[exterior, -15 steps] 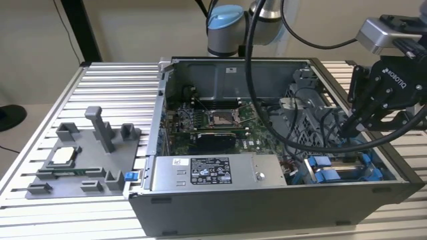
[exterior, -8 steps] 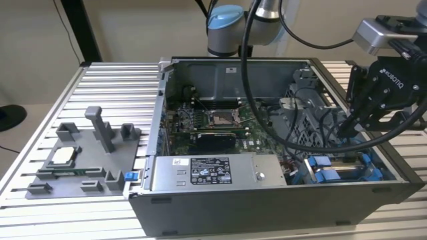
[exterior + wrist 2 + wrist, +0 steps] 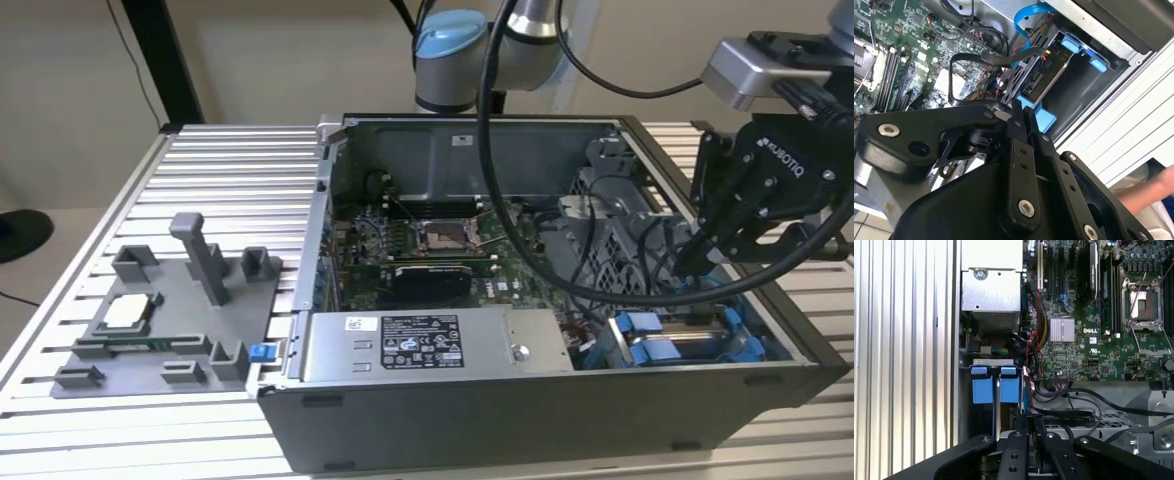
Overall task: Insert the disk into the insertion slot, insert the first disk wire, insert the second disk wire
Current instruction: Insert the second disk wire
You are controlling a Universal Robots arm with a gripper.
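Observation:
The disk [image 3: 1051, 70], silver-grey in its blue carrier [image 3: 990, 387], lies inside the insertion slot [image 3: 1114, 60] at the case's front corner on the exterior view's right [image 3: 694, 345]. A black sleeved wire with red and yellow strands [image 3: 1046, 51] reaches the disk's edge. A blue flat wire [image 3: 1029, 20] curves down behind the disk. My black gripper [image 3: 1021, 107] hangs just above the bay [image 3: 697, 262], its fingers [image 3: 1021, 432] pressed together with nothing visible between them. A loop of the black wire passes close by the tips.
The open computer case [image 3: 534, 420] lies on a ribbed aluminium table. The silver power-supply box [image 3: 427, 345] sits beside the bay, with the motherboard [image 3: 1094, 340] behind it. A grey fixture [image 3: 160, 320] stands at the exterior view's left. A person's hand [image 3: 1154, 192] is near the case.

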